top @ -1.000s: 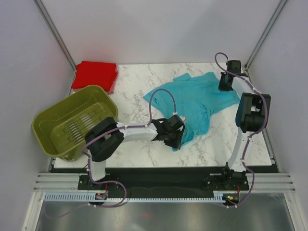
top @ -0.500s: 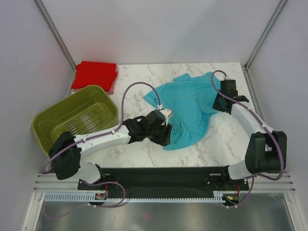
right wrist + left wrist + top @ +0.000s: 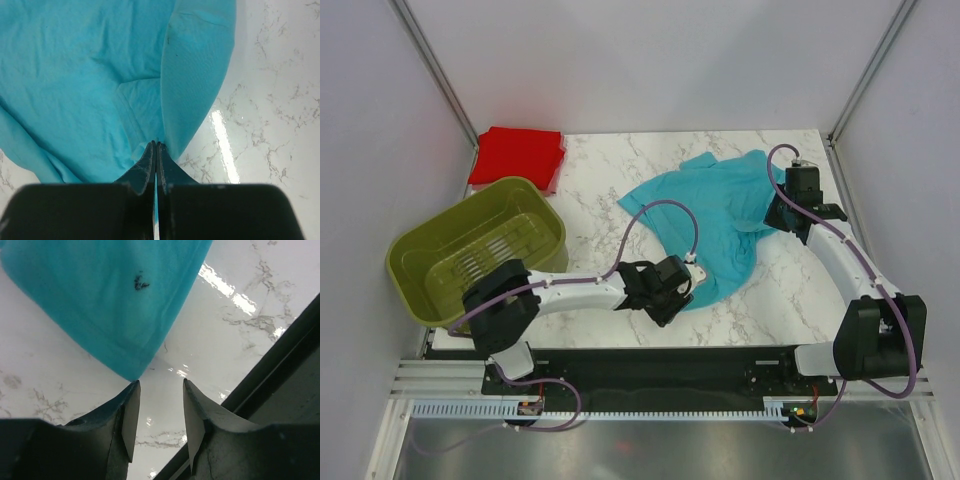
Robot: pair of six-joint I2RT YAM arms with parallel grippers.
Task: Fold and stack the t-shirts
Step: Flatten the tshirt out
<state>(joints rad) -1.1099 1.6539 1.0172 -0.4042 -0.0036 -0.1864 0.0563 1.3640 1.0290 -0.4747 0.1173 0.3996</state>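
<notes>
Right tool (image 3: 156, 145) pinches the turquoise t-shirt (image 3: 720, 215), left tool (image 3: 160, 385) parted, empty — one red t-shirt (image 3: 518, 155), one basket (image 3: 420, 270).

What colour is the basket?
The basket is olive green, and it shows best in the top view.

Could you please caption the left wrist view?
Left pincer, open and empty, at a corner of the turquoise t-shirt on the marble table.
</notes>
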